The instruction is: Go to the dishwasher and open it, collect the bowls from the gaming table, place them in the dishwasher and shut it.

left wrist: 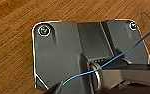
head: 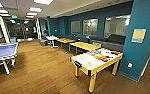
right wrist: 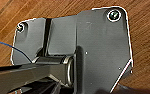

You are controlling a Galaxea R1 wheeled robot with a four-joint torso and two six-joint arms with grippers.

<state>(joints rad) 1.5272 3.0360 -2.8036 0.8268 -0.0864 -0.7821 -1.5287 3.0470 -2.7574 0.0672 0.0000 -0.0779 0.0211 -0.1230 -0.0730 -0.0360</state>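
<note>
The dishwasher and the bowls are out of view. I look across a games room with a wood floor (head: 41, 72). Closest to me stands a yellow-legged table with a white top (head: 89, 63); small colourful things (head: 101, 56) lie at its far end, too blurred to name. Both wrist views look straight down on the wood floor (left wrist: 13, 30) (right wrist: 146, 30) past the robot's own dark plate. A thin blue cable (left wrist: 116, 56) crosses the left wrist view.
A blue table-tennis table (head: 2, 50) stands at the left. Beyond the near table a row of yellow tables (head: 84, 45) and a white one (head: 52, 38) line a dark bench (head: 116, 40) under windows. A teal pillar (head: 141, 37) rises on the right. Open floor runs down the middle.
</note>
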